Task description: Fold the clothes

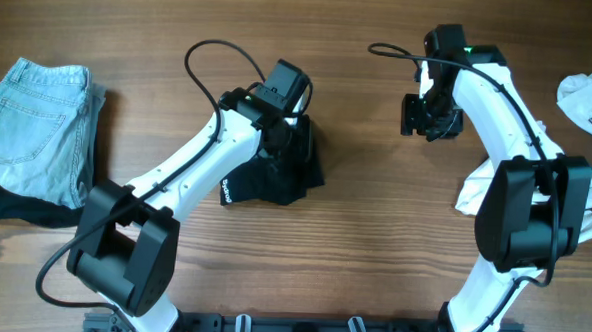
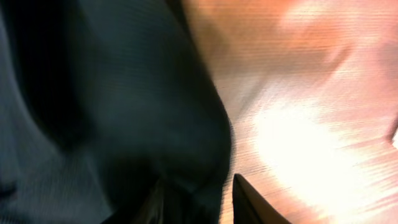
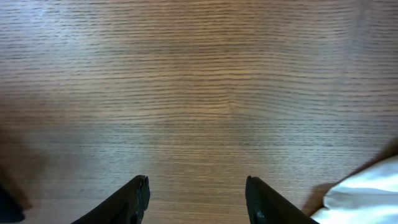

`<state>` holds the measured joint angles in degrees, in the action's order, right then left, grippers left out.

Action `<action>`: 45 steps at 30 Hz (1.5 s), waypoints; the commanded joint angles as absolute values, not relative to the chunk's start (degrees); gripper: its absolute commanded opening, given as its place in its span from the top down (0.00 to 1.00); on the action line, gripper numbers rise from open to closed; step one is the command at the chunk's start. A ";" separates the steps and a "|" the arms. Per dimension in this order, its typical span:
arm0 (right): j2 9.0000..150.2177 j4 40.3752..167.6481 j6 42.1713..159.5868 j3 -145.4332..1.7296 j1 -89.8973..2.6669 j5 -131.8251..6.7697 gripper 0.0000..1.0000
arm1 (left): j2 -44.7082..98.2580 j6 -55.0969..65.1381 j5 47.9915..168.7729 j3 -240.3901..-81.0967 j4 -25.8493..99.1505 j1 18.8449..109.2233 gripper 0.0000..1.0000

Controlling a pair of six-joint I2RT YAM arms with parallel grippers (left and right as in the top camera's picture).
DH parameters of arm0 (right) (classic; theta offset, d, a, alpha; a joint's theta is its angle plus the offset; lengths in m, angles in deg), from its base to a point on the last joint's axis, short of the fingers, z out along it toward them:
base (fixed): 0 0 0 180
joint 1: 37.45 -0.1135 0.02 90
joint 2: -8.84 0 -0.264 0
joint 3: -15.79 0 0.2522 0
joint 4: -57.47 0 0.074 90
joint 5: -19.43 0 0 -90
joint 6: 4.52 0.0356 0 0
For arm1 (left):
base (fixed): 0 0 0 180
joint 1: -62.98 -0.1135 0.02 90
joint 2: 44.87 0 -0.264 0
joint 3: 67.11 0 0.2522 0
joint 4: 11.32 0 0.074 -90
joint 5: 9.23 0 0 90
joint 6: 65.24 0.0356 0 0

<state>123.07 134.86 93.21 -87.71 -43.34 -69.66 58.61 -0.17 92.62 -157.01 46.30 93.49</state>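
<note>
1. Your left gripper [image 1: 295, 136] sits just left of the middle of the overhead frame, raised above the counter with the black garment [image 1: 281, 175] at its fingers.
2. That black garment lies bunched in a dark heap on the counter [image 1: 363, 229], touching the left gripper from below.
3. In the left wrist view everything is motion-blurred. Dark cloth [image 2: 106, 106] fills the left half of the frame and runs down between the two fingers [image 2: 245, 199] at the bottom edge.
4. With that blur, you cannot tell whether the left gripper is pinching the cloth or only standing around it.
5. Your right gripper [image 1: 428, 117] is in the upper right of the overhead frame, above bare wood and well apart from the black garment.
6. The right wrist view shows its fingers [image 3: 138, 196] partly open with nothing between them, only wood grain beyond.
7. A white cloth [image 3: 367, 196] shows in the lower right corner of that view, near the right-hand finger but apart from it.
8. More white clothes [image 1: 591, 104] lie at the right edge of the overhead frame.
9. Folded light-blue jeans [image 1: 38, 125] rest at the far left, on top of a dark item [image 1: 14, 209].
</note>
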 commanded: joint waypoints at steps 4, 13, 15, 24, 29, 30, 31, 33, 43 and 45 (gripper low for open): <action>123.38 136.55 78.89 -88.80 -43.49 -48.22 0.45 | 55.22 3.52 92.69 -159.08 39.87 87.52 0.54; 123.55 132.28 80.38 -86.70 -62.25 -35.79 0.41 | 62.02 3.55 92.73 -159.19 39.11 72.50 0.43; 123.81 129.73 81.60 -86.09 -65.20 -37.32 0.36 | 64.29 3.52 92.71 -159.19 39.28 72.50 0.42; 123.84 125.90 104.46 -81.98 -66.93 -66.12 0.95 | 68.42 3.52 92.69 -156.68 45.12 72.50 0.56; 123.81 124.44 103.55 -81.85 -62.58 -72.26 0.75 | 68.42 3.28 92.97 -152.68 50.32 72.50 0.73; 123.81 123.37 98.17 -81.85 -61.09 -72.31 0.67 | 68.42 3.22 93.72 -151.83 53.27 72.50 0.77; 123.81 122.97 96.05 -81.85 -60.54 -72.61 0.65 | 68.42 2.82 94.52 -151.72 54.58 72.50 0.79; 123.81 122.38 94.45 -81.85 -59.10 -75.17 0.58 | 68.34 2.80 97.37 -151.74 56.81 72.50 0.79; 116.75 129.11 94.85 -84.02 -55.25 -76.29 0.46 | 54.52 8.92 90.31 -156.85 48.55 71.30 0.32; 115.31 129.09 94.82 -84.02 -55.25 -75.65 0.41 | 53.98 17.27 101.43 -156.85 44.86 71.67 0.20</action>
